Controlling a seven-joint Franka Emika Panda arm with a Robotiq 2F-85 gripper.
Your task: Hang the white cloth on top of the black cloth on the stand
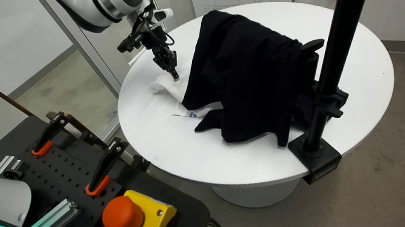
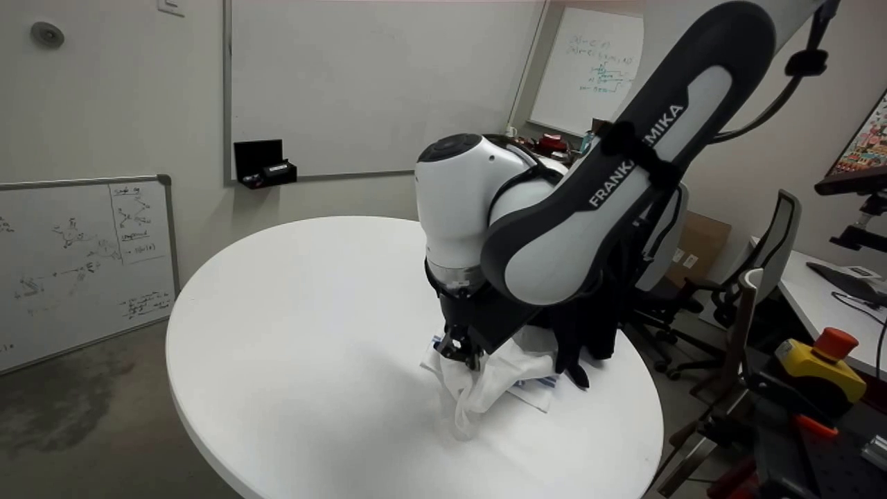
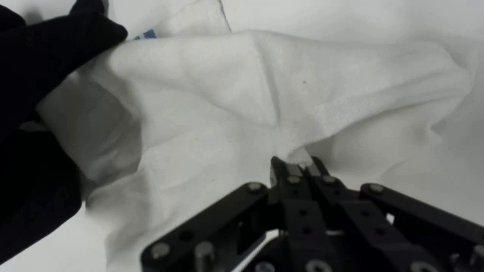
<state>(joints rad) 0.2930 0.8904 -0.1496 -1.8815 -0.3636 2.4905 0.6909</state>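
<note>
My black two-fingered pincer (image 3: 298,163) stands at the bottom of the wrist view, its tips together and clamped on a fold of blue-striped white cloth (image 3: 211,151), just below and right of the middle. The white cloth spreads crumpled across most of that frame, while a draped black cloth (image 3: 49,56) covers the left side. In an exterior view, the black cloth hangs in broad folds at the centre, just left of a tall black pole-shaped stand (image 1: 333,68) at the edge of a round white counter (image 1: 169,152); what bears the cloth is hidden. The white cloth lies on the counter at the black cloth's lower left, partly hidden behind it. A yellow box (image 1: 156,218) with a round orange button (image 1: 123,213) sits at the bottom, left of centre. In an exterior view, my white and black arm (image 2: 554,267) slants down from the upper right to the white cloth at lower centre.
</note>
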